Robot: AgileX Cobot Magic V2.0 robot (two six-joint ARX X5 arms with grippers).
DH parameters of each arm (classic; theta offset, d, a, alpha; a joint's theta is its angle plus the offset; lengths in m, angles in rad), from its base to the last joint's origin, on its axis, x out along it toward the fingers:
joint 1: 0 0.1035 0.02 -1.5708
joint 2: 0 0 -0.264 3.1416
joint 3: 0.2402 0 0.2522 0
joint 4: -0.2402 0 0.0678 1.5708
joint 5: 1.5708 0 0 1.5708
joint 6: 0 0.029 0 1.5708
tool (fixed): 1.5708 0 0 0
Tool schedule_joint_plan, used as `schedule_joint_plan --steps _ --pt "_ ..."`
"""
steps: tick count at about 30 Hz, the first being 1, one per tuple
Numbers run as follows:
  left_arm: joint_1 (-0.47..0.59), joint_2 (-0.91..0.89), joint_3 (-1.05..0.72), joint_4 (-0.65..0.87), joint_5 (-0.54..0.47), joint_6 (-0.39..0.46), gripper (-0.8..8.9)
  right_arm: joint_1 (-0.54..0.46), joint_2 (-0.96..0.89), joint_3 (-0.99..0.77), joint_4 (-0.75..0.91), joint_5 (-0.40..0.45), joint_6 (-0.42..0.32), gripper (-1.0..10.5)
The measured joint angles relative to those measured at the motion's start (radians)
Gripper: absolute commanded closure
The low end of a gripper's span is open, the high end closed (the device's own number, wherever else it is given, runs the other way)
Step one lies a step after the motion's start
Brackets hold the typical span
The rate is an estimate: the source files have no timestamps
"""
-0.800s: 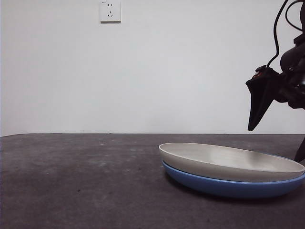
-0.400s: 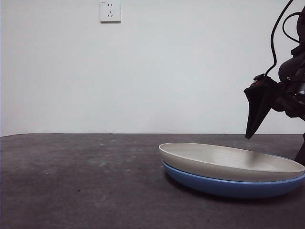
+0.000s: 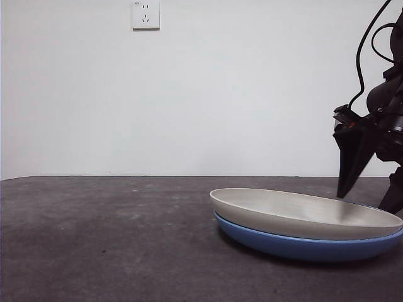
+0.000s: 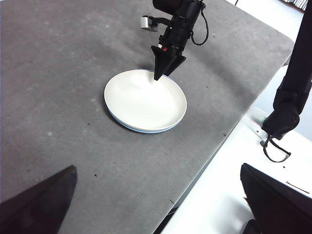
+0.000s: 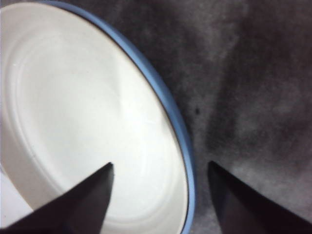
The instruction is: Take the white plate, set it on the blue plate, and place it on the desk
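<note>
Right gripper (image 5: 160, 168), black jaws spread and empty, straddles the rim of the cream round plate (image 3: 302, 212) stacked on the glossy blue plate (image 3: 302, 246); bare grey desk (image 3: 101, 239) lies alongside.

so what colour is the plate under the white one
Blue; the blue plate shows best in the front view, under the white plate.

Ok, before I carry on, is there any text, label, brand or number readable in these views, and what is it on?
No text can be read in any view.
Wall socket: a tiny mark at its upper left corner, too small to read.
White plate, blue plate and desk: no print or label visible.
Right gripper: a small red spot on its body, no legible lettering.
</note>
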Motion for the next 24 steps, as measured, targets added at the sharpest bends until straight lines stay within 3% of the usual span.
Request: schedule_joint_plan --steps 24 --pt "0.000 0.000 0.000 0.000 0.000 0.000 1.87 0.000 0.013 0.000 0.000 0.077 0.010 9.4"
